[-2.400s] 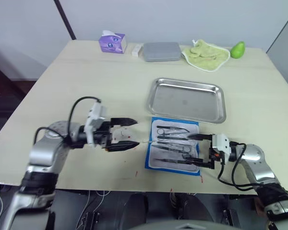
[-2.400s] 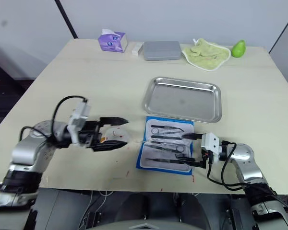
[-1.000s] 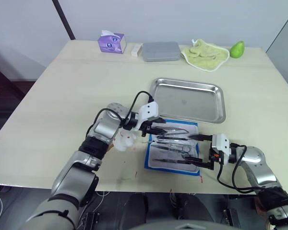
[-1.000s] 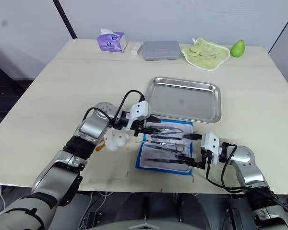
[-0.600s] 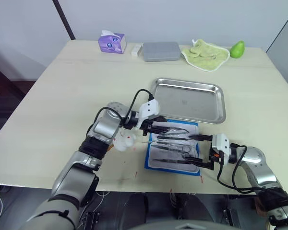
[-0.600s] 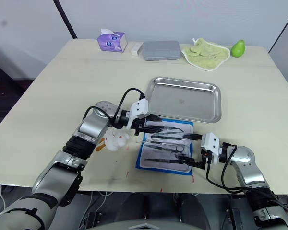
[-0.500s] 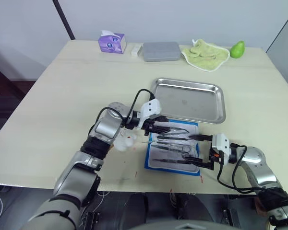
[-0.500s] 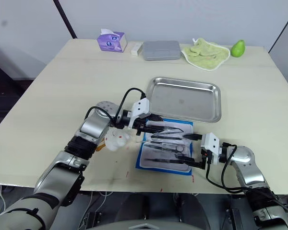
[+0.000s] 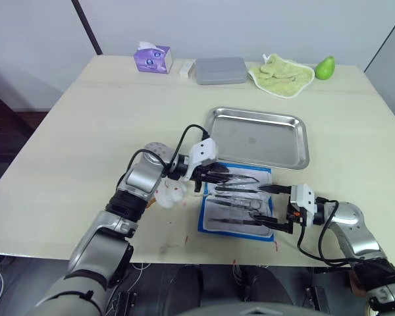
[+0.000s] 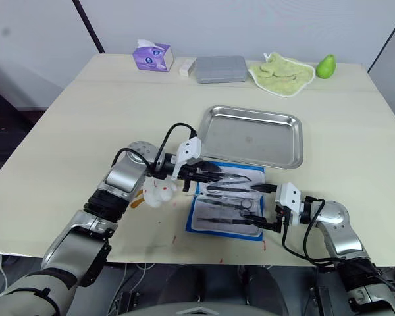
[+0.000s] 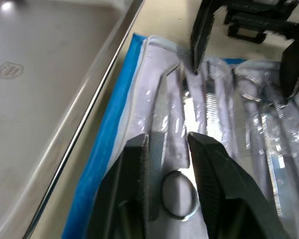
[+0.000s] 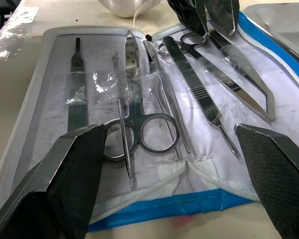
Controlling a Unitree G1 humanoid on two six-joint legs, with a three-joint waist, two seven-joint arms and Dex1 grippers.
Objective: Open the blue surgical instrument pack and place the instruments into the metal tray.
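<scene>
Straddling a ring-handled scissors [image 11: 177, 191] in the open blue surgical instrument pack [image 9: 237, 199] at centre frame, the left gripper [image 11: 168, 144] fingers are slightly parted, holding nothing; the clear pocket may snag it. The right gripper [image 9: 271, 205] gapes wide, empty.

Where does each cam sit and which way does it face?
Left and right eye views: on the head, facing forward and down over the table; both arms show, left gripper over the open blue surgical instrument pack, metal tray beyond.
Left wrist view: along its narrowly parted fingers at a ring handle; tray alongside.
Right wrist view: along its wide-open fingers across the instruments.
Shared: both wrist views show the pack and the opposite gripper.
</scene>
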